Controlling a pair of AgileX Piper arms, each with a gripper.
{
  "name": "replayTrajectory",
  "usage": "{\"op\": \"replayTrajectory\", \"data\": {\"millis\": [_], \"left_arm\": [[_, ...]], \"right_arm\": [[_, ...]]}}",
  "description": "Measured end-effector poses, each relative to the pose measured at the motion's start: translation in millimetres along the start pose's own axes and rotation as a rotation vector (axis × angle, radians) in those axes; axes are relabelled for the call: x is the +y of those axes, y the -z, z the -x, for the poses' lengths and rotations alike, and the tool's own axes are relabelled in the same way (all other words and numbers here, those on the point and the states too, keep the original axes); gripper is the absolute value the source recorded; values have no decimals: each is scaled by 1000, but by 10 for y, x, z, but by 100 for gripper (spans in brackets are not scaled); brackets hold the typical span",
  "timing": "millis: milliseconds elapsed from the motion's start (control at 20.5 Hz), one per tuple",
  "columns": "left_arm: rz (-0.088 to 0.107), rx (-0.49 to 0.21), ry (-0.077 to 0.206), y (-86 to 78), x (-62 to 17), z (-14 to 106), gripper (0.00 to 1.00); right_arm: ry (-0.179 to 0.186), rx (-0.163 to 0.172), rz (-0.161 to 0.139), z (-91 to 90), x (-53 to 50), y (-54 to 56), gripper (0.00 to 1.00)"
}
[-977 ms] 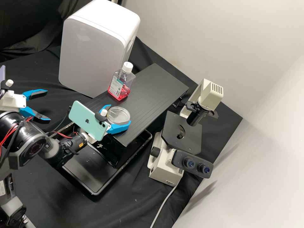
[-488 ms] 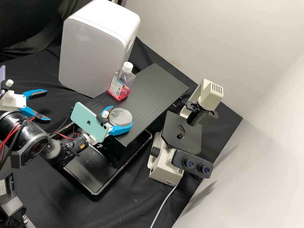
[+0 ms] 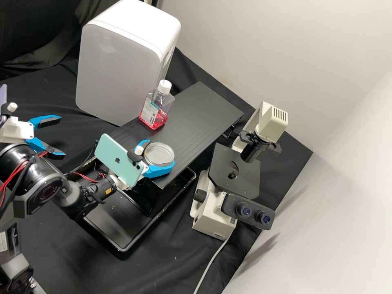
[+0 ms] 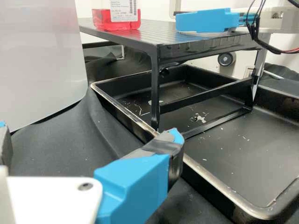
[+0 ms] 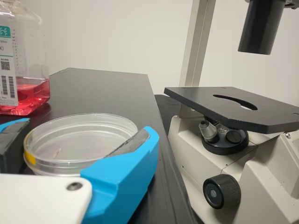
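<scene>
A clear petri dish [image 3: 159, 153] [image 5: 79, 140] with a lid sits at the near edge of the black shelf [image 3: 196, 114]. My right gripper [image 3: 159, 155] [image 5: 83, 133] is shut on it, one blue finger on each side. A flask of red liquid [image 3: 155, 107] [image 5: 18, 70] stands farther back on the shelf. My left gripper [image 3: 60, 136] [image 4: 86, 135] hangs open and holds nothing, low over the black cloth at the far left, beside the black tray [image 4: 233, 154]. The left wrist view also catches a blue finger of the right gripper [image 4: 205, 19] up on the shelf.
A white inverted microscope [image 3: 237, 179] stands right of the shelf, its black stage [image 5: 238, 105] close to the dish. A white box [image 3: 122, 57] stands behind the shelf. The black tray [image 3: 118, 228] lies under the shelf, its floor scattered with white flecks.
My right gripper has slid a little to the right along the shelf's near edge with the petri dish in it, toward the microscope. The left gripper has kept still.
</scene>
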Motion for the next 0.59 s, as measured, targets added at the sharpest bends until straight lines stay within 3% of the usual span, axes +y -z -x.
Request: {"op": "replayTrajectory", "data": {"millis": [49, 586], "left_arm": [[0, 0, 0, 0, 0, 0, 100], [9, 22, -4, 17, 1, -11, 100]], "right_arm": [[0, 0, 0, 0, 0, 0, 100], [-9, -11, -6, 0, 9, -10, 100]]}}
